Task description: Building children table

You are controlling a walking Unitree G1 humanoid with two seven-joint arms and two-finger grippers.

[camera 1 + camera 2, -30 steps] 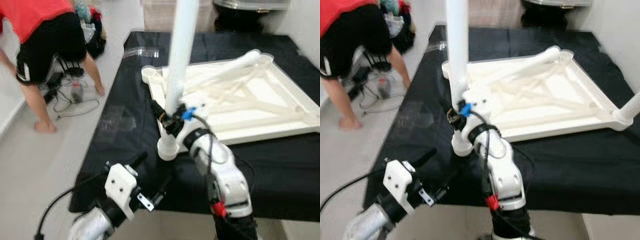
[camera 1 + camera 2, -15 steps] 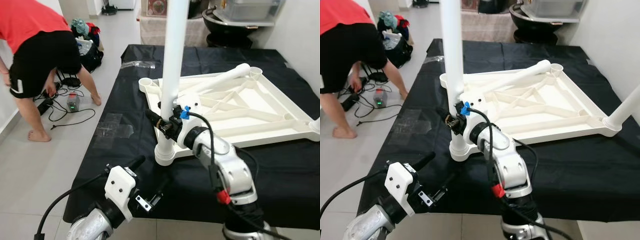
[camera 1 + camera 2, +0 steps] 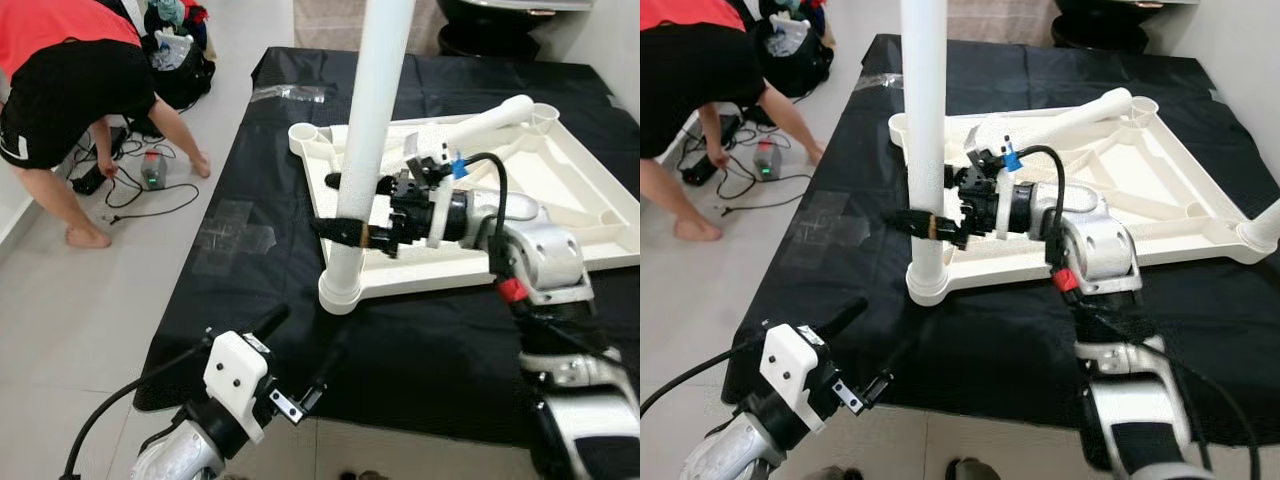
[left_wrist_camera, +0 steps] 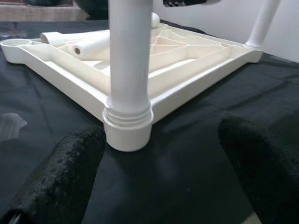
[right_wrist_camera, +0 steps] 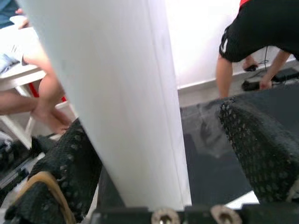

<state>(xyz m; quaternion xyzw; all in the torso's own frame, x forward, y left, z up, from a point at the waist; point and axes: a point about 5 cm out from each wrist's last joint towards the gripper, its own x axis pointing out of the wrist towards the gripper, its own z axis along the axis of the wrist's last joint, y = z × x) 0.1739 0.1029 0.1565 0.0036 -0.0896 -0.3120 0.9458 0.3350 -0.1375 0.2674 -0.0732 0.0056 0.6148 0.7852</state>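
Observation:
The white table top (image 3: 590, 190) lies upside down on a black cloth. One white leg (image 3: 375, 120) stands upright in its near-left corner socket (image 3: 341, 292). My right gripper (image 3: 335, 205) reaches in from the right and straddles this leg about a third of the way up. In the right wrist view the leg (image 5: 117, 93) touches one finger (image 5: 70, 172), with a gap to the other, so the gripper is open. A second leg (image 3: 490, 118) lies loose on the top, and a third (image 3: 1265, 225) stands at the right corner. My left gripper (image 4: 159, 186) hangs open before the front edge.
A person (image 3: 60, 90) in a red shirt and black shorts bends over cables (image 3: 140, 185) on the floor at the left. Bags (image 3: 180, 60) lie behind them. A clear tape patch (image 3: 235, 235) sits on the cloth left of the table top.
My right arm has swung from below to the right side, and its gripper now sits higher on the upright leg. The camera has shifted. The left gripper has stayed put.

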